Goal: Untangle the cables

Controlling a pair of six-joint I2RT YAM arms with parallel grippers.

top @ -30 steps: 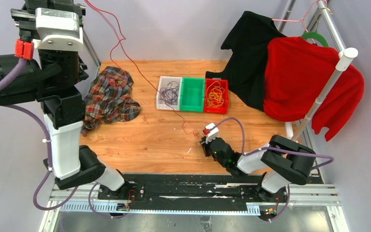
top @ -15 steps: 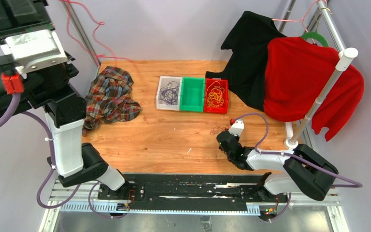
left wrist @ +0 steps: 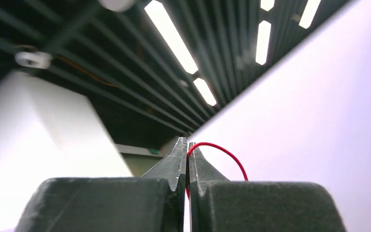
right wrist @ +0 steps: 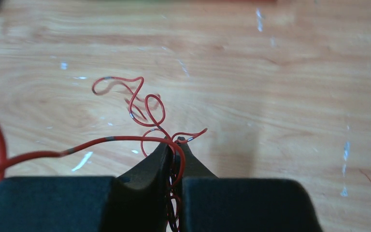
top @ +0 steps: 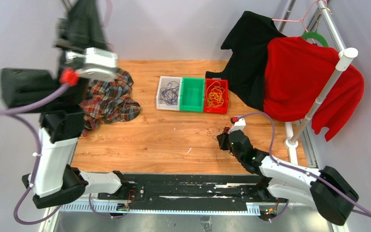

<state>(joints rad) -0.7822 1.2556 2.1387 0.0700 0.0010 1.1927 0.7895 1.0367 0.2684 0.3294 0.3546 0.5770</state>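
The right pincer (right wrist: 174, 143) is pinched tight on a curly red cable (right wrist: 125, 138), low on the bench (top: 149, 140), in front and to the right of the green box (top: 192, 94). The left pincer (left wrist: 188, 153) squeezes a red loop (left wrist: 227, 153) of wire, high up and far left of the green box.

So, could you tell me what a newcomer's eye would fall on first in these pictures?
The left arm towers at the left of the table, its left tool aimed at the ceiling and shut on a red cable. Low at the right, the right tool pinches a curled red wire. A red garment hangs on the rack far right.
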